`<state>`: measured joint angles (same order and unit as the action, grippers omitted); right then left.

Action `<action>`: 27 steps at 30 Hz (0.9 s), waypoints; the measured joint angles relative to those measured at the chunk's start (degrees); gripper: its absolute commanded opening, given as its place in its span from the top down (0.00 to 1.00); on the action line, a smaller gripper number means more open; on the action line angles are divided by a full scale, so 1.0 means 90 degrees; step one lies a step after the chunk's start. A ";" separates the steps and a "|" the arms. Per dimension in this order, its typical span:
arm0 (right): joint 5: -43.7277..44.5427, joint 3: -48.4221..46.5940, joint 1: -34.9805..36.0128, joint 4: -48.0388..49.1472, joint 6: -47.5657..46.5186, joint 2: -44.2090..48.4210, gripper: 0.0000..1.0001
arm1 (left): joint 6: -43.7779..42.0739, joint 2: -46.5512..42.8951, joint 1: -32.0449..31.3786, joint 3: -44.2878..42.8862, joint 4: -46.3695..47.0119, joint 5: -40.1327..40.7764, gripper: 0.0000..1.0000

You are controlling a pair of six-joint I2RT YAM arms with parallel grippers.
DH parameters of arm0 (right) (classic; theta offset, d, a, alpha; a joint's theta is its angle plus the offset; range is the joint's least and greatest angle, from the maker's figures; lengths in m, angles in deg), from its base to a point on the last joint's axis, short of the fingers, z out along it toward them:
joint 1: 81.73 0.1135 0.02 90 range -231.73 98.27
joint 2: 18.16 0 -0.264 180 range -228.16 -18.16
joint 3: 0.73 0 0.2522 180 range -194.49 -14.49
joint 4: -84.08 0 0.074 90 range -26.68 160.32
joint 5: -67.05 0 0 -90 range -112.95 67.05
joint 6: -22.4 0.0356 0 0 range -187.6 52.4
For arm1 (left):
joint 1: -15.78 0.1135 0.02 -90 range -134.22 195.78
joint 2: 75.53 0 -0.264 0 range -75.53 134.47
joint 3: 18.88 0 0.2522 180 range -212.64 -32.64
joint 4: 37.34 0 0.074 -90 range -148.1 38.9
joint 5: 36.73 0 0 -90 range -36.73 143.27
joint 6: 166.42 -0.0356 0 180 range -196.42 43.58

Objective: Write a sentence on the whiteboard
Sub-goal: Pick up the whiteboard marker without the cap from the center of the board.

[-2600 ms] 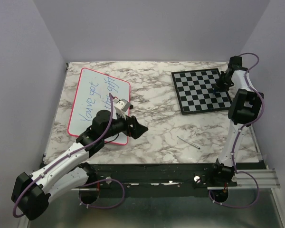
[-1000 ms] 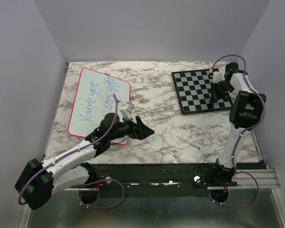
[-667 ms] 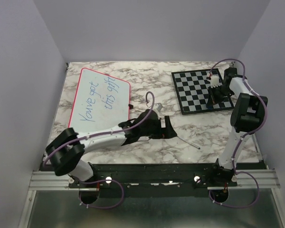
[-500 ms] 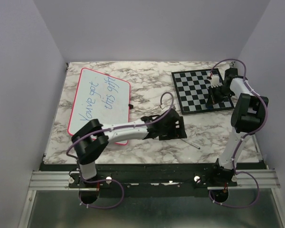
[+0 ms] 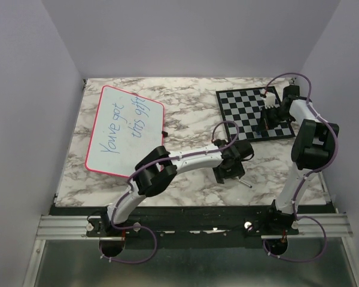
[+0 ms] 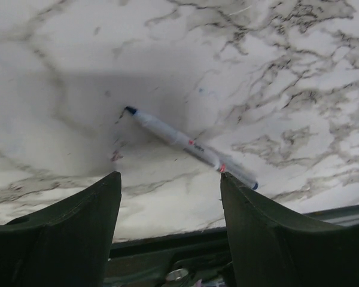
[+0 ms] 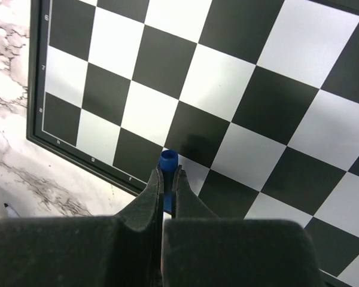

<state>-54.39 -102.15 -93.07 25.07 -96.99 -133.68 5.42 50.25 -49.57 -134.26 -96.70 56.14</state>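
so the left claw (image 6: 167,179) hangs low over the marble table (image 6: 60,72), jaws wide apart with nothing in them; the marker (image 6: 188,146) lies flat on the table just ahead of them, untouched; right claw (image 7: 167,173) is pinched tight on a small blue cap (image 7: 167,159) above the chessboard (image 7: 227,78); whiteboard (image 5: 122,160) sits flat on the left side of the table, well apart from both claws, with the sentence (image 5: 124,122) on it in blue, two lines
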 measured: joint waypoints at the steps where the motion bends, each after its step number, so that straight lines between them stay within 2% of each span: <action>1: -0.0027 0.0002 0.0000 0.0024 0.0000 0.0012 0.99 | 0.0078 0.0304 0.0005 -0.0454 -0.0270 0.0010 0.25; 5: -0.0148 0.0090 -0.0002 0.0080 -0.0005 0.0034 0.99 | 0.0209 0.1166 -0.0005 -0.1841 -0.1032 0.0015 0.25; 8: -0.0214 0.0192 0.0000 0.0083 -0.0007 0.0039 1.00 | 0.0248 0.1479 -0.0005 -0.2421 -0.1421 -0.0002 0.30; 11: -0.0277 0.0248 0.0000 0.0083 -0.0012 0.0039 0.99 | 0.0214 0.1576 -0.0002 -0.2540 -0.1838 -0.0107 0.45; 12: -0.0289 0.0253 0.0000 0.0085 -0.0015 0.0039 1.00 | 0.0172 0.1576 -0.0005 -0.2533 -0.1991 -0.0121 0.56; 13: -0.0299 0.0253 0.0000 0.0087 -0.0017 0.0039 1.00 | 0.0114 0.1576 -0.0005 -0.2511 -0.2103 -0.0131 0.62; 20: -0.0384 0.0253 -0.0002 0.0119 -0.0019 0.0039 1.00 | -0.0527 0.1304 0.0073 -0.1938 -0.2705 -0.0087 0.63; 27: -0.0401 0.0253 -0.0002 0.0126 -0.0022 0.0039 1.00 | -0.1503 0.0515 0.0185 -0.0561 -0.2402 0.0194 0.63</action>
<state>-58.00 -99.87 -93.09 26.20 -97.19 -133.33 -8.11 54.88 -47.90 -139.31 -118.32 57.89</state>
